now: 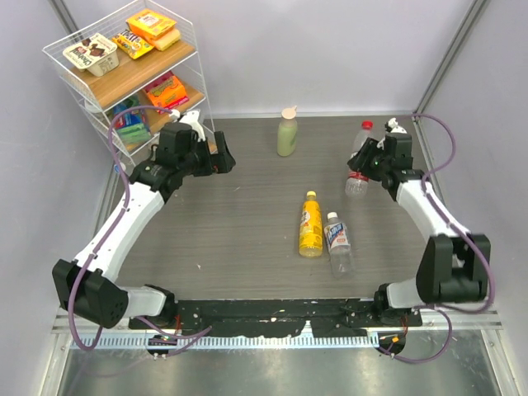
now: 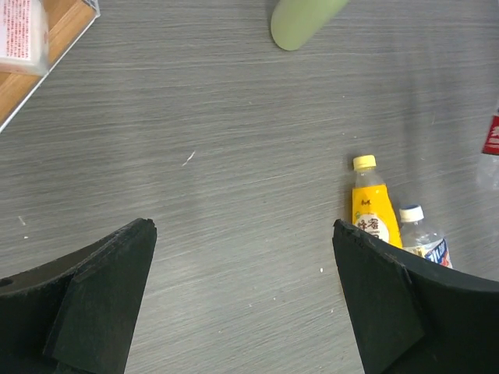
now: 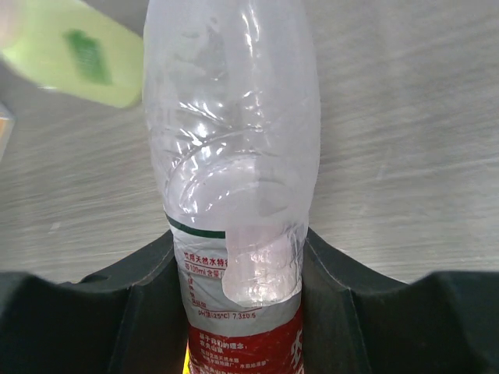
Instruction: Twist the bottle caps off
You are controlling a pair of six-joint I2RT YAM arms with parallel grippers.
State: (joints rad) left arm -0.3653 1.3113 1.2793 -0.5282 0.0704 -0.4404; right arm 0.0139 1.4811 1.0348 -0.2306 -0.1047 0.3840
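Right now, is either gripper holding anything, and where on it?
The right gripper is clamped on the clear water bottle, around its labelled middle. The left gripper is open and holds nothing.

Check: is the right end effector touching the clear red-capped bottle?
Touching. Right wrist view: right end effector has both fingers pressed against the clear bottle, no gap.

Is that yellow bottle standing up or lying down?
Lying down: the yellow bottle lies flat on the table beside a small clear bottle, yellow cap still on.
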